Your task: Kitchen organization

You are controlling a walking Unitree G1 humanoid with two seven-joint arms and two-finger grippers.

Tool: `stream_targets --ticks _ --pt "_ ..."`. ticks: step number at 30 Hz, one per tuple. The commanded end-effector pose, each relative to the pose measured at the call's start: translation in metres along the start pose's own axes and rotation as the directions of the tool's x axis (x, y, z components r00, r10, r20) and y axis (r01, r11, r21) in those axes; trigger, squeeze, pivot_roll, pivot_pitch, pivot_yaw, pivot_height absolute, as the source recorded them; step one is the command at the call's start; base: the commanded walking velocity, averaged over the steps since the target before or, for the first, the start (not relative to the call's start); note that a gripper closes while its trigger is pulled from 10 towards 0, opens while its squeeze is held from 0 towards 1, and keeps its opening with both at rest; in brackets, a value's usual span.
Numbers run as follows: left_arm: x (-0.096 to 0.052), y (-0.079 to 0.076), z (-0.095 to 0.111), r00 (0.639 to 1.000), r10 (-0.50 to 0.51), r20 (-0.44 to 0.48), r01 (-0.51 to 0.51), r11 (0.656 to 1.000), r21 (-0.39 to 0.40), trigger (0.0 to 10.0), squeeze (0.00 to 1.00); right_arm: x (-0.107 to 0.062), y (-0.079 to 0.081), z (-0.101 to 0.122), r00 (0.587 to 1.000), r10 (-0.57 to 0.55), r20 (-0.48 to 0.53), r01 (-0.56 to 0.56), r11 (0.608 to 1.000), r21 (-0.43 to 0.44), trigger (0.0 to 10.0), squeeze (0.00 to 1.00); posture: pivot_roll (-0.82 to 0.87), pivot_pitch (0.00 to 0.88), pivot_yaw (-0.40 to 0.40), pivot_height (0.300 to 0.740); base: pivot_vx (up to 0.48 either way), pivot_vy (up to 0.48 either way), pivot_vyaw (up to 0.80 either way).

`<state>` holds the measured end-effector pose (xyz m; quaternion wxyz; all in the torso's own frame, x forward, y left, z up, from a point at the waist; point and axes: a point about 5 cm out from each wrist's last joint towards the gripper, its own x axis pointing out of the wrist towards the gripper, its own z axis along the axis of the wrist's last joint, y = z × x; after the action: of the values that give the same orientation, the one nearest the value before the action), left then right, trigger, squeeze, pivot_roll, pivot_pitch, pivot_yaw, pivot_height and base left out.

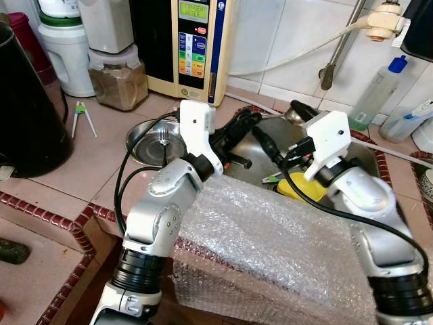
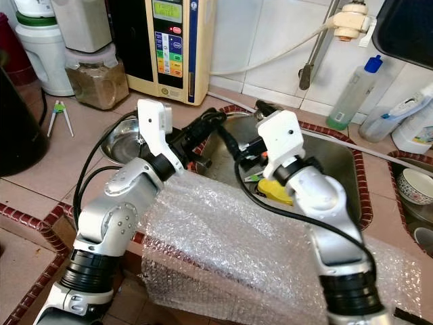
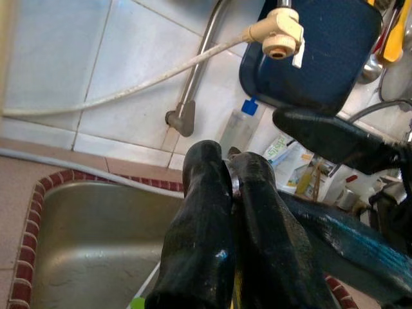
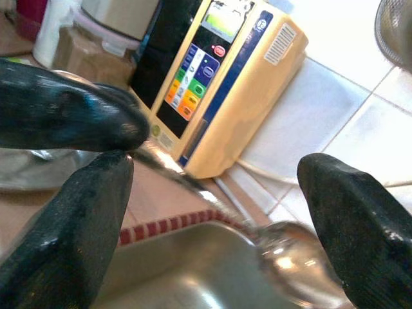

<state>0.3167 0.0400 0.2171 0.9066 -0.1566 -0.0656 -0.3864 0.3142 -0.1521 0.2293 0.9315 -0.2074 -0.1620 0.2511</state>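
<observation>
Both arms reach over the steel sink. My left gripper is shut on the handle of a metal spoon; a sliver of that handle shows between its closed fingers. My right gripper faces it, open, with one finger on each side of the spoon and touching neither side. The spoon's bowl points toward the right wrist camera, above the basin. A yellow object lies in the sink under the right wrist.
Bubble wrap drapes over the sink's front edge. A steel bowl sits on the tiled counter to the left, behind it a cream water machine and a jar of brown powder. Bottles and a tap pipe stand at the back.
</observation>
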Motion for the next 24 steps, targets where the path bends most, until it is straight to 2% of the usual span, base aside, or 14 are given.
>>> stream_targets --ticks 1,4,6,9,10,11,17,24 --pt "0.001 -0.007 -0.002 0.999 -0.034 -0.015 0.034 0.999 0.008 0.0 0.0 0.001 -0.004 -0.001 0.999 0.035 -0.007 -0.035 0.997 -0.07 10.0 0.0 -0.01 0.084 -0.076 0.74 0.0 0.0 0.0" --pt "0.002 -0.009 -0.003 0.999 -0.039 -0.017 0.04 0.999 0.005 0.0 0.0 0.003 -0.002 -0.006 0.994 0.104 -0.025 -0.106 0.989 -0.103 10.0 0.0 -0.01 0.084 -0.076 0.74 0.0 0.0 0.0" --pt "0.002 -0.01 -0.003 0.999 -0.049 -0.019 0.049 0.999 0.008 0.0 0.0 0.004 0.002 -0.017 0.981 0.179 -0.07 -0.188 0.969 -0.159 10.0 0.0 0.0 0.082 -0.072 0.74 0.0 0.0 0.0" --pt "0.002 -0.011 -0.003 0.998 -0.058 -0.022 0.058 0.998 0.012 0.0 0.0 0.004 0.002 -0.029 0.969 0.219 -0.112 -0.238 0.951 -0.199 10.0 0.0 0.0 0.08 -0.071 0.74 0.0 0.0 0.0" --pt "0.002 -0.013 -0.003 0.998 -0.064 -0.024 0.065 0.998 0.013 0.0 0.0 0.005 0.002 -0.033 0.965 0.23 -0.126 -0.254 0.938 -0.235 5.7 0.0 0.0 0.08 -0.071 0.74 0.0 0.0 0.0" --pt "0.002 -0.013 -0.003 0.997 -0.067 -0.026 0.068 0.998 0.011 0.0 0.0 0.006 0.001 -0.034 0.964 0.23 -0.13 -0.256 0.935 -0.244 0.0 0.0 0.0 0.08 -0.071 0.74 0.0 0.0 0.0" --pt "0.001 -0.015 -0.003 0.996 -0.081 -0.035 0.082 0.996 0.024 0.0 0.0 0.017 -0.013 -0.036 0.979 0.164 -0.121 -0.194 0.929 -0.314 0.0 0.0 0.01 0.079 -0.077 0.74 0.0 0.0 0.0" --pt "-0.002 -0.016 -0.007 0.995 -0.088 -0.053 0.089 0.996 0.032 0.0 0.0 0.019 -0.019 -0.039 0.986 0.129 -0.108 -0.157 0.932 -0.328 0.0 0.0 0.02 0.077 -0.074 0.74 0.0 0.0 0.0"
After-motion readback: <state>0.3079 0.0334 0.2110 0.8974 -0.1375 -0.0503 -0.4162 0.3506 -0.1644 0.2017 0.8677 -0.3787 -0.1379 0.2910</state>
